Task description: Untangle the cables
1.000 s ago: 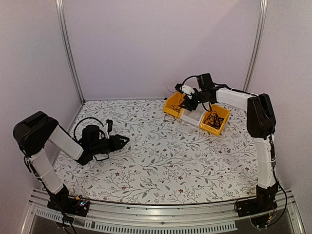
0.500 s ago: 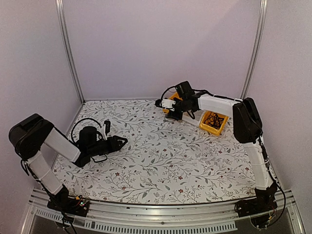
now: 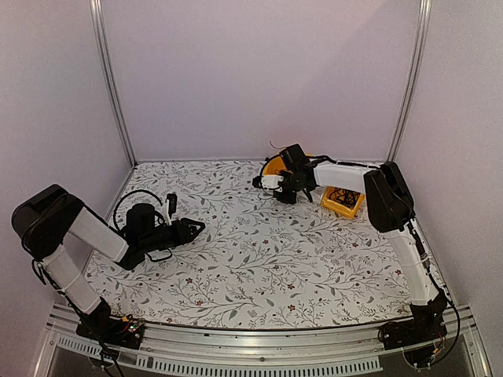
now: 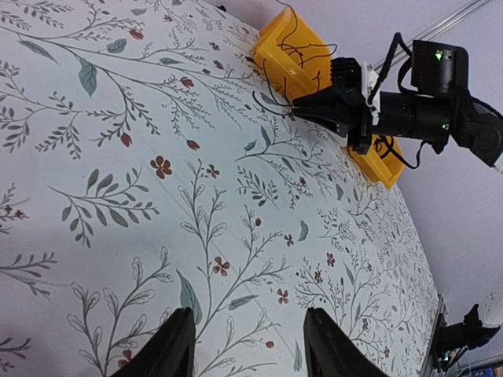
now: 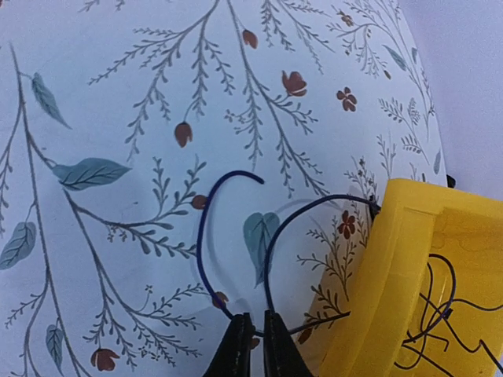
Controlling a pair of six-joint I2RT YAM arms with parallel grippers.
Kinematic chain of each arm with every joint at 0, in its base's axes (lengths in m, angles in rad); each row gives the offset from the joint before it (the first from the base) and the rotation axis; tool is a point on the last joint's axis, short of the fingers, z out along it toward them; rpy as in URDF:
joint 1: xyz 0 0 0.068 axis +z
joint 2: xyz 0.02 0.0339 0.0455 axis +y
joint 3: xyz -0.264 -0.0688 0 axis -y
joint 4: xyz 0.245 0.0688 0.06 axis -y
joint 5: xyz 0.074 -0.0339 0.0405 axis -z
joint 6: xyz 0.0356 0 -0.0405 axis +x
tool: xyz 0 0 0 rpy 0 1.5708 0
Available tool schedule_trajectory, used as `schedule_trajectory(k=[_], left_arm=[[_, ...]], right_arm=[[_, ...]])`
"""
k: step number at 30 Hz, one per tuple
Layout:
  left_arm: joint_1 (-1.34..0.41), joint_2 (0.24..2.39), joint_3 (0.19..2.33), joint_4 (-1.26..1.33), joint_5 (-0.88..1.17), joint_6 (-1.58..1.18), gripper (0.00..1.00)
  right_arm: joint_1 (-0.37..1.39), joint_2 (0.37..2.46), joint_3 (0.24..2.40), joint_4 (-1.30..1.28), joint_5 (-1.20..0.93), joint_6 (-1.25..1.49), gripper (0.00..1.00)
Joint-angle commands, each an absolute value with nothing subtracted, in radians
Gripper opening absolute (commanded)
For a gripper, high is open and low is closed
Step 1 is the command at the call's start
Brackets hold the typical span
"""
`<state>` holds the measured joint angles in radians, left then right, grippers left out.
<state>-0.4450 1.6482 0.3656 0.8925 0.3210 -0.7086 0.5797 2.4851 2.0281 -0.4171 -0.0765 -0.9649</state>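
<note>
As the right arm comes down and leftward from above the bins, where it hovered a second ago, the right end effector [image 5: 253,345] now sits low over the floral counter [image 3: 259,259], its fingers closing on a thin cable [image 5: 200,251]. The cable arcs out over the counter in two loops and trails back across the wall of the yellow bin [image 5: 393,267] just beside it, where more cables [image 5: 436,318] lie tangled inside. A second yellow bin [image 3: 355,206], farther right in the top view, holds another dark clump [image 3: 339,194]. The left end effector [image 4: 247,349] has barely shifted. It lies low at the counter's left side, well apart from the bins, with its jaws half open and holding nothing.
</note>
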Motion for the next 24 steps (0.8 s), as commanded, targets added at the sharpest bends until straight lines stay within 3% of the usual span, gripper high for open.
schedule_trajectory(k=[1,2,10,11,13,15,24], left_arm=[[-0.449,1.658,0.355,0.907,0.314,-0.71,0.47],[-0.449,1.658,0.354,0.907,0.313,-0.71,0.47],[-0.449,1.682,0.358,0.913,0.311,-0.714,0.47],[-0.449,1.686,0.36,0.919,0.315,-0.716,0.47],[-0.449,1.698,0.364,0.93,0.32,-0.722,0.47],[-0.448,1.702,0.368,0.934,0.325,-0.723,0.47],[-0.448,1.698,0.357,0.935,0.323,-0.722,0.47]], right_arm=[[0.581,2.497,2.082,-0.379,-0.067,-0.957,0.04],[0.581,2.492,2.083,-0.375,-0.068,-0.958,0.0],[0.582,2.39,2.082,-0.37,-0.109,-0.964,0.0],[0.583,2.38,2.082,-0.389,-0.127,-0.973,0.03],[0.588,2.373,2.072,-0.412,-0.132,-1.009,0.26],[0.592,2.377,2.056,-0.421,-0.104,-1.038,0.38],[0.603,2.424,2.019,-0.435,-0.022,-1.144,0.41]])
